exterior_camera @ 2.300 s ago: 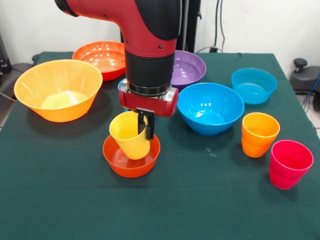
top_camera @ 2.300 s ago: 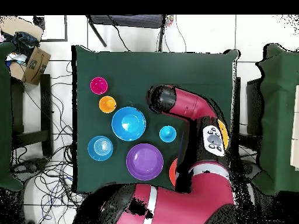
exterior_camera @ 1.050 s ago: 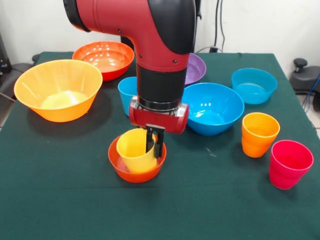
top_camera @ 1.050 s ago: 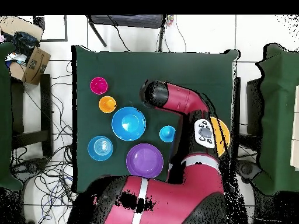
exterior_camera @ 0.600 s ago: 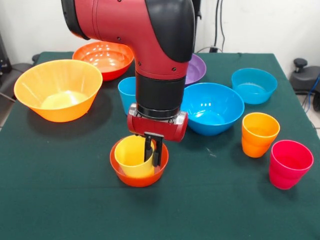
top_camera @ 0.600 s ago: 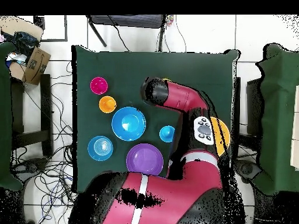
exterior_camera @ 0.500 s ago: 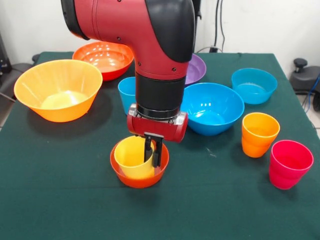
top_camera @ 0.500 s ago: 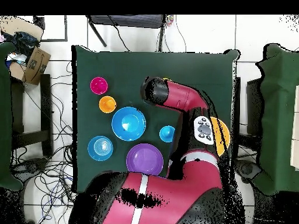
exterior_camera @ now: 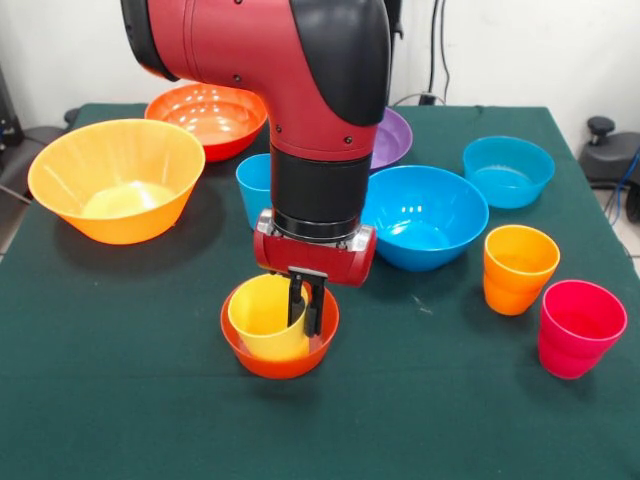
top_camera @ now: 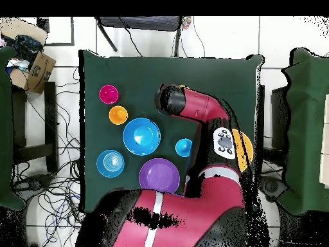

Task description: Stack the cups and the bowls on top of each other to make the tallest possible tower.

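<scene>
Front view: pincer gripped yellow cup inside small red-orange bowl; advisable: seat upright, then release.

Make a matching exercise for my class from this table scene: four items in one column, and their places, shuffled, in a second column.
Items:
1. yellow cup
2. pink-red cup
3. purple bowl
4. blue cup

Places:
A. partly hidden behind the arm, at the table's far side
B. inside the small red-orange bowl
C. nearest the table's right front corner
D. between the light orange bowl and the arm

Pairs: 1-B, 2-C, 3-A, 4-D
</scene>
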Robot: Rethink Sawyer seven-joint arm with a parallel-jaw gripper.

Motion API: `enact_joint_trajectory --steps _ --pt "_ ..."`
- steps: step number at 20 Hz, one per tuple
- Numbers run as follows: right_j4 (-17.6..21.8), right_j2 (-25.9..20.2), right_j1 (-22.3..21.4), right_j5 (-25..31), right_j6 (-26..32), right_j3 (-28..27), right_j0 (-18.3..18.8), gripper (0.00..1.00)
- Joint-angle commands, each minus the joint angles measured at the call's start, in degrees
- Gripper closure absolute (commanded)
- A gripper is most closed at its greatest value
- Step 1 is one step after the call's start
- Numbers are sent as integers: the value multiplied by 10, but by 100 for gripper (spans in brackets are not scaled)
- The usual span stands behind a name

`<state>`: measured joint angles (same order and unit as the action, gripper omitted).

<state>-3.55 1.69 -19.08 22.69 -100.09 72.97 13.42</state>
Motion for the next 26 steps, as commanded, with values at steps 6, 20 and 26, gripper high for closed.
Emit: enact_joint_trajectory --steps 6,20,26 --pt "5 -67 18 2 -34 -24 -6 100" --pt "2 -71 44 19 -29 -65 -7 100" --pt "-1 -66 31 35 -38 -39 -7 100"
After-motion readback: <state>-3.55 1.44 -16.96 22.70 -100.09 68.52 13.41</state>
